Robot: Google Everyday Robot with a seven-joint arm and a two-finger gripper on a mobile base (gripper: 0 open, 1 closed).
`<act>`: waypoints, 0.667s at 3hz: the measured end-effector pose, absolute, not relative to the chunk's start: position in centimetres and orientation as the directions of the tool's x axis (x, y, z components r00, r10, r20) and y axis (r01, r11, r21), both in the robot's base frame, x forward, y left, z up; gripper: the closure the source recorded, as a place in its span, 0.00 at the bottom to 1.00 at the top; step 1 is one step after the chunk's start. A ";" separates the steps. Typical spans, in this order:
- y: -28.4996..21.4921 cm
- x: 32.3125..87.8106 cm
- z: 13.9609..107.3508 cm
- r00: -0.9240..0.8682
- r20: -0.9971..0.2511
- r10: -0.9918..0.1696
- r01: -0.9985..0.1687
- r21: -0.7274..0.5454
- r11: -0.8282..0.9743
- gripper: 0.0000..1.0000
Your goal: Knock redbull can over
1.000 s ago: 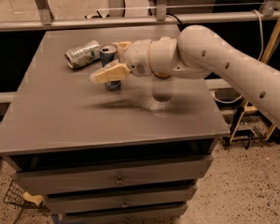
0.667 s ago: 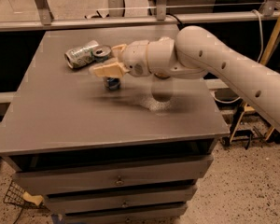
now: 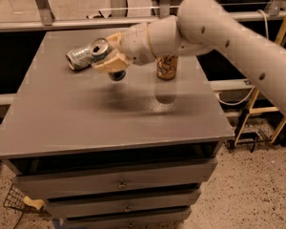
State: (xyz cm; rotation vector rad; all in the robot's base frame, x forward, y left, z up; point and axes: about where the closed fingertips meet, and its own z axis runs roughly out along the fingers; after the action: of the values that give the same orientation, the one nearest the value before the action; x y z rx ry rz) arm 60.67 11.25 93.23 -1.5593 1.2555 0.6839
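Note:
The redbull can (image 3: 99,47) is near the table's far left. It is tilted, with its silver top turned toward the camera and its blue lower end (image 3: 117,75) showing below the gripper. My gripper (image 3: 108,51) is right at the can, across its middle, and hides most of the can's body. The arm reaches in from the right, above the table.
A silver-green can (image 3: 78,57) lies on its side just left of the redbull can. An orange-brown can (image 3: 167,67) stands upright behind the arm, right of the gripper. The grey table (image 3: 109,123) has drawers below. A rail runs behind it.
The gripper has risen a little and closed on the redbull can. The can has gone from upright to tilted, its top now toward the silver-green can. The orange-brown can has come into sight.

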 end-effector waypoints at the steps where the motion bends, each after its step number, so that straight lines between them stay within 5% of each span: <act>1: 12.1 59.4 92.8 0.447 -0.731 -0.515 -0.890 -0.422 -0.173 1.00; 2: 12.8 58.0 90.4 0.519 -0.567 -0.640 -0.854 -0.374 -0.361 1.00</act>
State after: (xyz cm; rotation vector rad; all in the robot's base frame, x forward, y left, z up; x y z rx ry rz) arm 57.97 12.75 90.42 -2.1182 1.2114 0.4316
